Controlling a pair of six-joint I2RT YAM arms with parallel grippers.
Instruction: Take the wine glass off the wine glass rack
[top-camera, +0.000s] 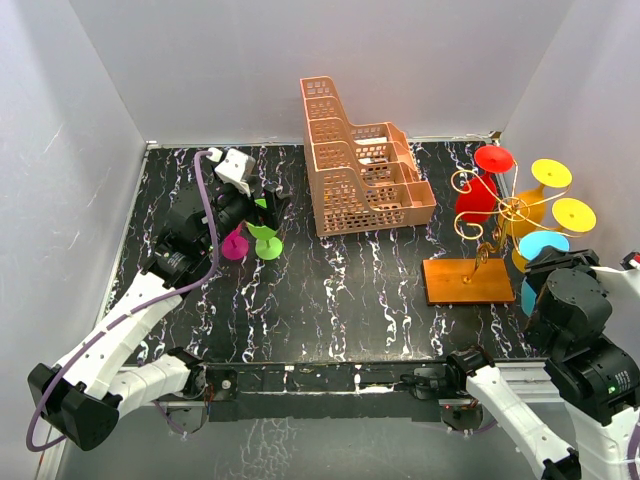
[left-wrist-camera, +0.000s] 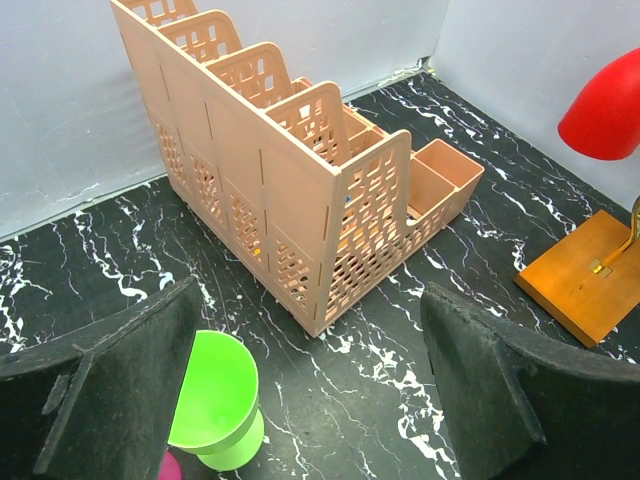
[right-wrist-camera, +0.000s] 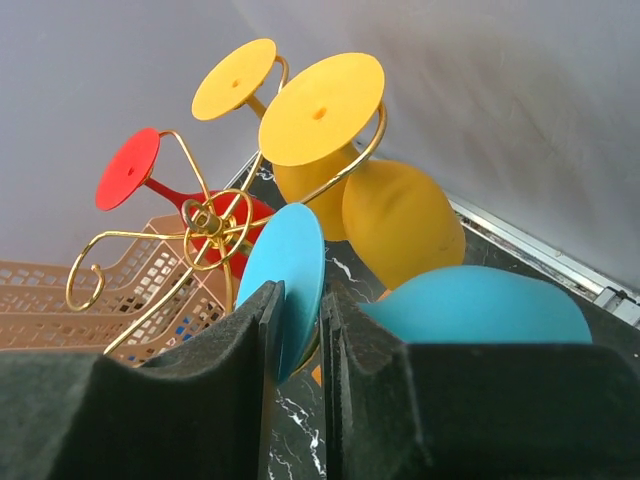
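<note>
Right gripper (right-wrist-camera: 300, 305) closing on the foot of the blue wine glass (right-wrist-camera: 480, 305), which hangs foot-up on the wine glass rack (top-camera: 468, 281) near the table's (top-camera: 330, 300) right edge, evidently to slide it off; left gripper (left-wrist-camera: 310, 305) released over a green glass (left-wrist-camera: 215, 400).

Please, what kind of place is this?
Probably a robot test booth, not a home: plain grey walls enclose a black marbled table, two robot arms are bolted at its edge, and bright wine glasses hang on a wire rack.
</note>
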